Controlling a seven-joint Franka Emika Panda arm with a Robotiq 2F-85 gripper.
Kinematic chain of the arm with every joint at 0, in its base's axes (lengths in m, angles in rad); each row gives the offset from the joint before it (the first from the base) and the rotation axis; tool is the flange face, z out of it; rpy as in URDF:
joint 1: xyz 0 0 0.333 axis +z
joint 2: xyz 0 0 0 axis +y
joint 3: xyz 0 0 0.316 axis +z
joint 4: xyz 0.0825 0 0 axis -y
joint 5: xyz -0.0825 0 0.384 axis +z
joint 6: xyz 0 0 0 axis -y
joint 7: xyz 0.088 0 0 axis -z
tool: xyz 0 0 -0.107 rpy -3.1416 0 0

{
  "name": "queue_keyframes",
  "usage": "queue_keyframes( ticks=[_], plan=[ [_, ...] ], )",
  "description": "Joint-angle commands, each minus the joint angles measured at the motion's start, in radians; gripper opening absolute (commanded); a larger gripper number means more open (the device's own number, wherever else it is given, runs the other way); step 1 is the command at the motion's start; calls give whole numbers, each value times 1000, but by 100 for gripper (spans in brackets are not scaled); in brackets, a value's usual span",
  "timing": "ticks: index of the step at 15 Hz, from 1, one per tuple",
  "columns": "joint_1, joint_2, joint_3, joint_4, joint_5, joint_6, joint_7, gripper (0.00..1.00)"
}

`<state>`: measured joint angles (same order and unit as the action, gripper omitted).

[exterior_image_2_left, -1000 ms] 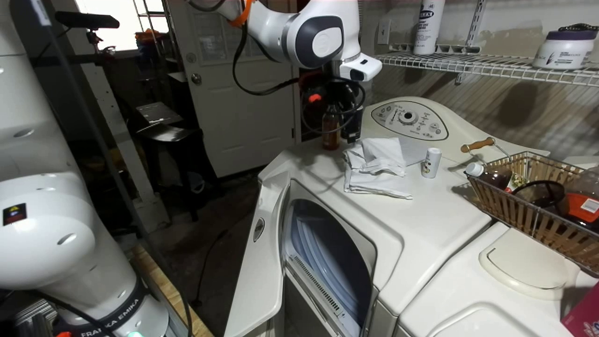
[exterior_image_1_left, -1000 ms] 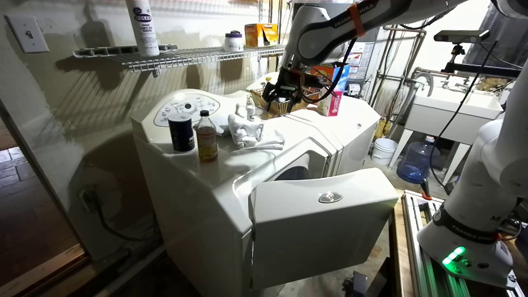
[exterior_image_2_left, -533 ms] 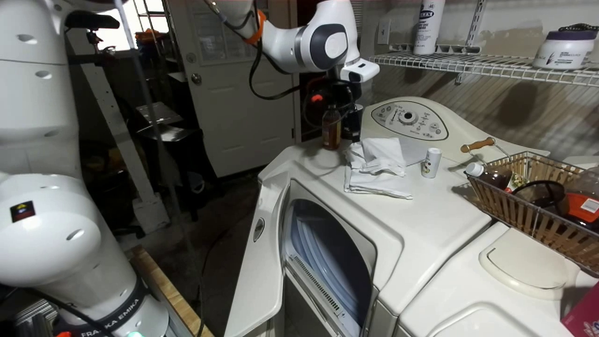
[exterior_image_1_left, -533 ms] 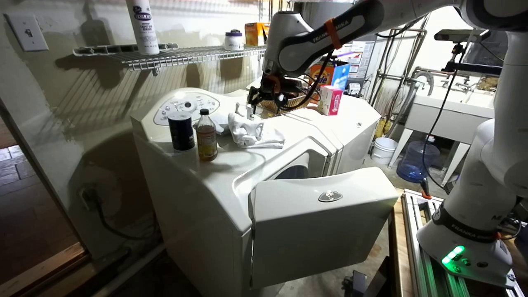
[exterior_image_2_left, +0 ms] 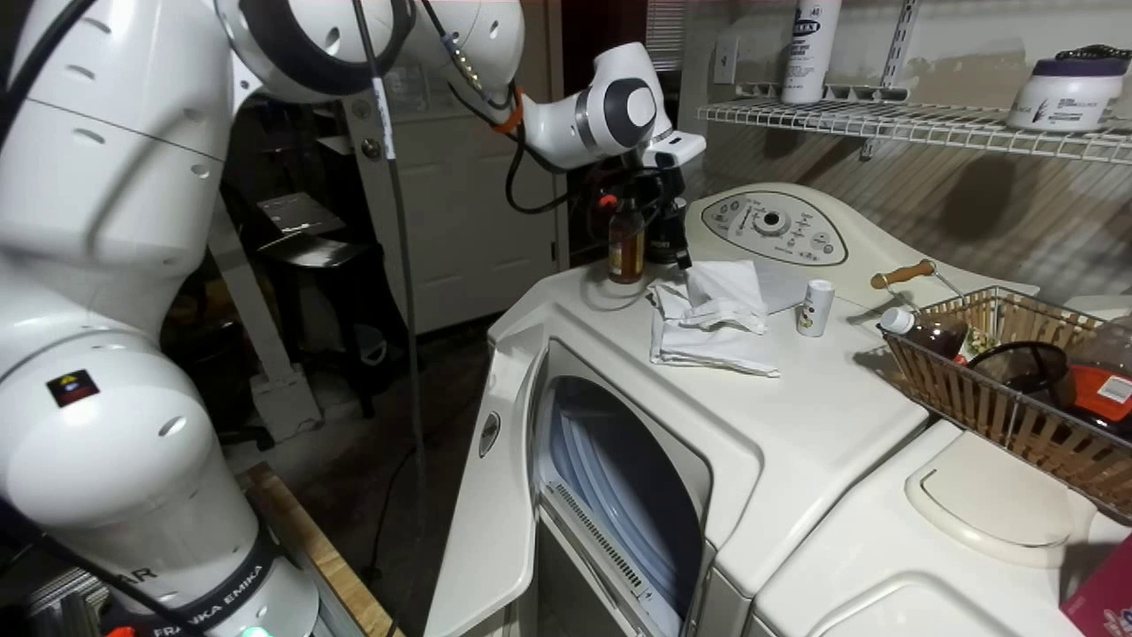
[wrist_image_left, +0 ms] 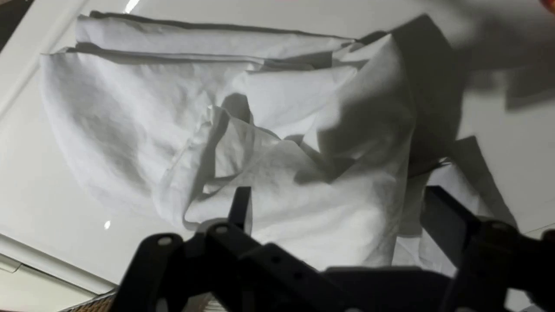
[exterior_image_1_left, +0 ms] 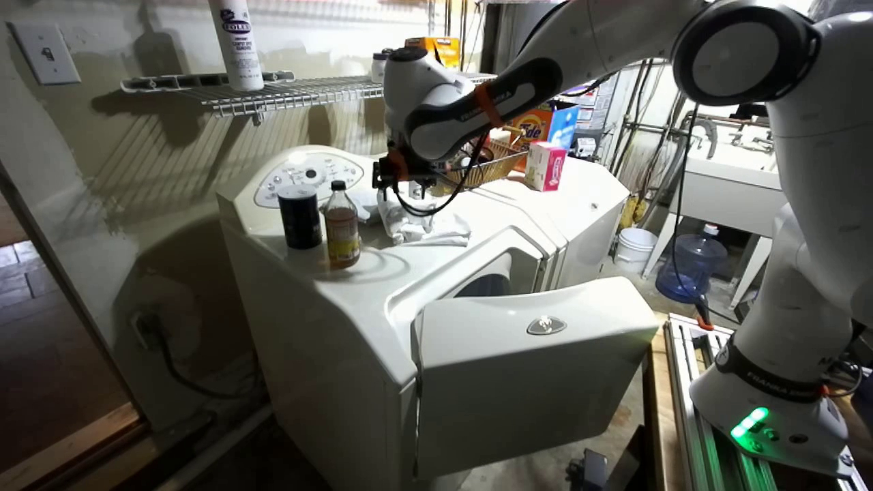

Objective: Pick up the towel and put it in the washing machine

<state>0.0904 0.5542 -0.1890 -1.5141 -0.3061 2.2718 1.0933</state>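
In an exterior view, a wire shelf [exterior_image_1_left: 300,99] is crossing the patchy left wall [exterior_image_1_left: 75,164], striped shadows [exterior_image_1_left: 225,164] are falling beneath it, and a utility sink [exterior_image_1_left: 730,194] is standing far right. In an exterior view, a panelled door [exterior_image_2_left: 469,239] is standing far back.

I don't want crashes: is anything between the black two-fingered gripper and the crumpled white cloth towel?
Nothing visible: in the wrist view, the black two-fingered gripper faces the crumpled white cloth towel, jaws open.
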Motion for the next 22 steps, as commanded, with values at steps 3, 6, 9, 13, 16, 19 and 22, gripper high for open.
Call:
queue_keyframes(
  ticks=[3,6,9,13,16,19,22],
  plan=[
    [60,239,-86,319,-100,-163,122,100],
    [52,328,-100,427,-100,-238,125,100],
    [36,388,-108,503,-84,-339,104,100],
    [-3,400,-98,521,-62,-461,75,100],
    [-41,381,-84,505,-38,-515,57,100],
    [-110,346,-31,458,56,-461,28,100],
    [-166,336,7,430,161,-426,4,100]
  ],
)
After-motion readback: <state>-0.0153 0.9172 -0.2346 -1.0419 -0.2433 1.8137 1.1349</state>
